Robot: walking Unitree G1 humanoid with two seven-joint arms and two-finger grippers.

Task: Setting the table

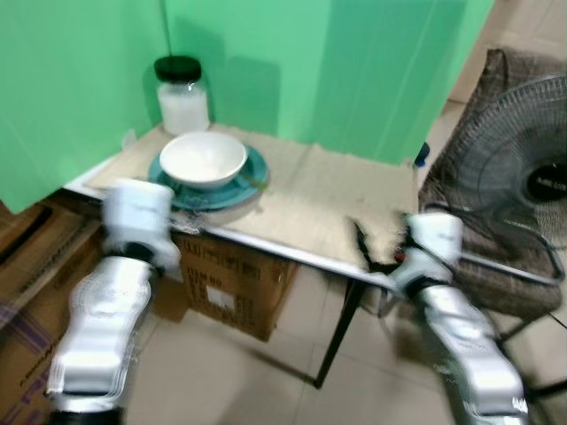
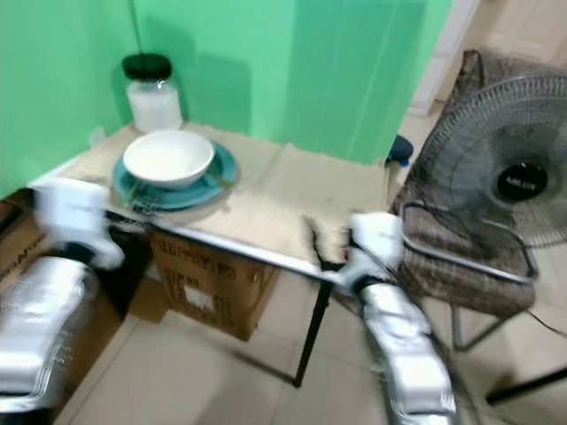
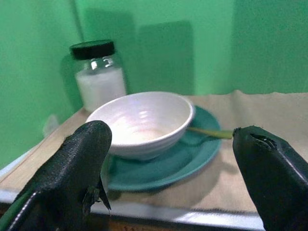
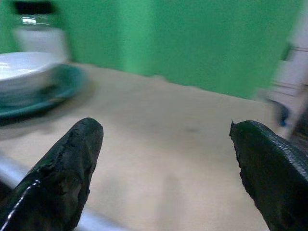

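Both grippers wide, empty: left gripper (image 3: pixel 166 159) facing white bowl (image 3: pixel 144 122) on teal plate (image 3: pixel 192 159); right gripper (image 4: pixel 163 168) at worktop (image 1: pixel 310 204) edge. Push forward carelessly, you shove bowl into jar (image 1: pixel 183 93).

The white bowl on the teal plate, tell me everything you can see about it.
The white round bowl looks like glazed ceramic, with faint ridges on its outer wall and a glossy inside that appears empty. It stands upright on the teal round plate, at the table's left end near the green wall. A thin yellowish-green stick-like utensil lies on the plate and runs in under the bowl's rim. A black-lidded glass jar of white contents stands behind it. The open left gripper faces it without touching.
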